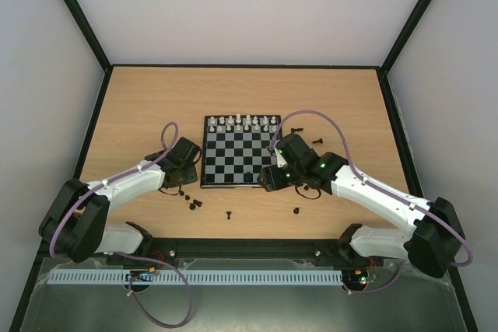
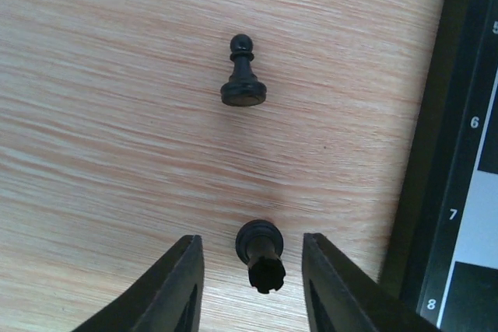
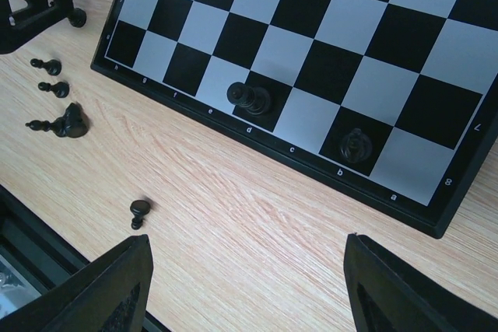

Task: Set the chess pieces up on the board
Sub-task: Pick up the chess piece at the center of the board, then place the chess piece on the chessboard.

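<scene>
We judge the step in hand to be picking up a loose black piece. The left gripper [image 2: 250, 239] hangs low over the desk [image 1: 156, 99] just left of the chessboard [image 1: 241, 152]. Its jaws are partly open on either side of a black rook [image 2: 263, 254] that stands upright. A gap shows on both sides of the rook, so nothing is held yet.

The next move calls for closing squarely on the rook's narrow body without tipping it. It then has to be lifted and stood on a corner square of the near row.

The right gripper [image 3: 247, 240] waits beside the board's near right corner with its jaws wide apart and empty.

- **Left wrist view:** two black pieces are on the desk, the rook and a black pawn [image 2: 243, 75] well beyond it.
- **Right wrist view:** two black pieces stand on the near row, a tall black piece [image 3: 249, 99] (king or queen, we cannot tell) and a black knight [image 3: 356, 145].
- **Loose on the desk there:** one lone pawn [image 3: 140, 211], two small pawns [image 3: 47, 64] and a dark clump [image 3: 62, 124] that may be two pieces.
- **Far edge of the board:** the white pieces [image 1: 243, 124] fill two rows, too small for us to count.
</scene>
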